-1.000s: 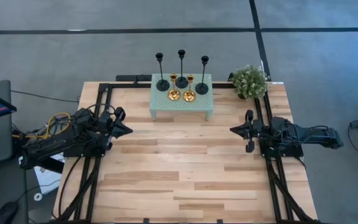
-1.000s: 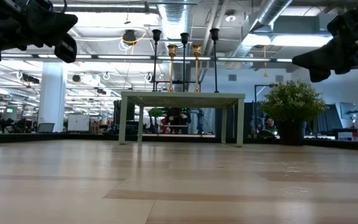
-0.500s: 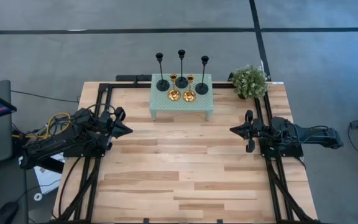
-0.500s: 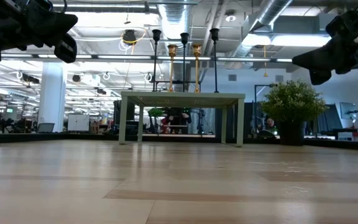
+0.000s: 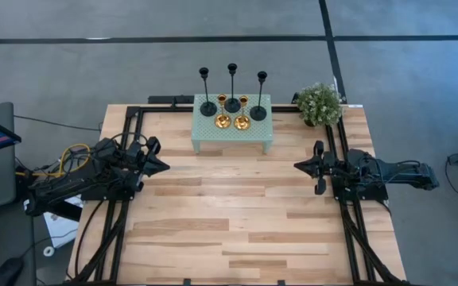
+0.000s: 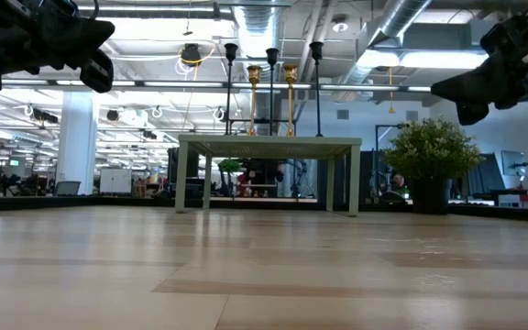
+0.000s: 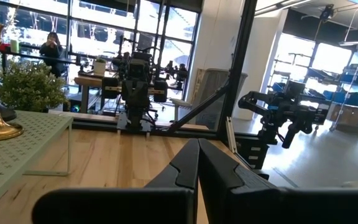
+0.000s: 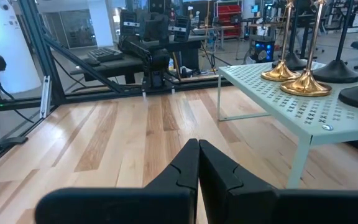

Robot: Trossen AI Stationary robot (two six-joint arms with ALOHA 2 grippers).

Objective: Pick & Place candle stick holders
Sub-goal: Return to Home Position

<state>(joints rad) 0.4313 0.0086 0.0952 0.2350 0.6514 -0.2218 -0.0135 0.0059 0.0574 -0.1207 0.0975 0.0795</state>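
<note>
Left pincer (image 5: pixel 164 166): clenched on nothing, fingers pressed together, at mid-left of the high view over the worktop (image 5: pixel 237 222), tip pointing toward frame centre. Right pincer (image 5: pixel 297 166): also clenched and empty, at mid-right, tip pointing back at its partner. Candle stick holders (image 5: pixel 232 104): five, all upright on the pale green shelf (image 5: pixel 258 133) at upper centre of the frame. Three black holders (image 5: pixel 207 108) stand in a row, and two gold holders (image 5: pixel 223 121) sit side by side just below that row. Relation: the shelf lies up-frame from both pincers, between them, apart from each and about equally near to either; the stems stand vertical. Plant (image 5: pixel 319 103): just right of the shelf. Judgement: all five appear placed, so the arms need only draw off to rest, keeping clear of the shelf's corners.
</note>
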